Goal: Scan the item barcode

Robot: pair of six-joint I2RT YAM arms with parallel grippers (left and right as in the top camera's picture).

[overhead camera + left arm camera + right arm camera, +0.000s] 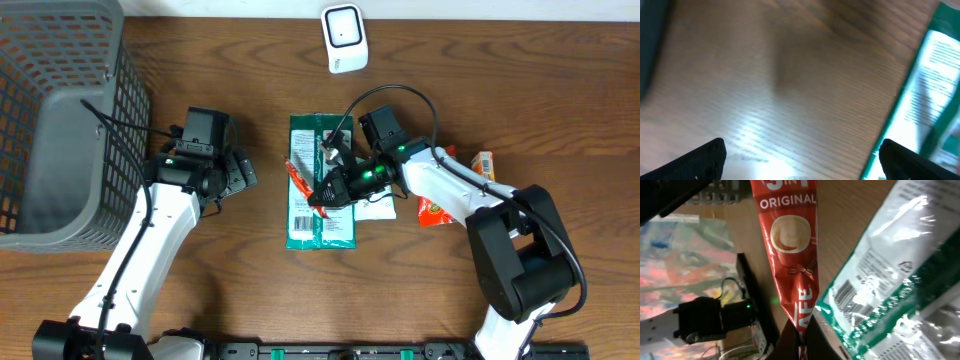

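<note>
Right fingers (785,345) pressed together, pinching the bottom end of a slim red foil coffee sachet (790,255) printed "ORIGINAL" with a cup picture. Sachet runs straight out from the fingertips; seen from above, its far end (297,176) points toward the left fingers.

Left fingers (705,160) spread wide, nothing between them. They hang over bare brown wooden table (780,75). Wrist view is blurred.

Directly under the right fingers and the sachet: a flat green plastic packet with a white printed label (322,222), lying on the table. Its near edge (935,90) shows just past the tip of one left finger. A barcode (847,297) is visible on the packet right beside the pinched sachet end.

Behind the right fingers, toward their wrist: a white pouch (380,208) partly under the arm, then an orange-red wrapper (433,211) and a small yellow-orange item (485,163).

Small white box-shaped scanner (343,38) stands well away from both pairs of fingers, at the far table edge.

Grey plastic mesh basket (60,120) sits behind the left fingers, on the side away from the right arm.
</note>
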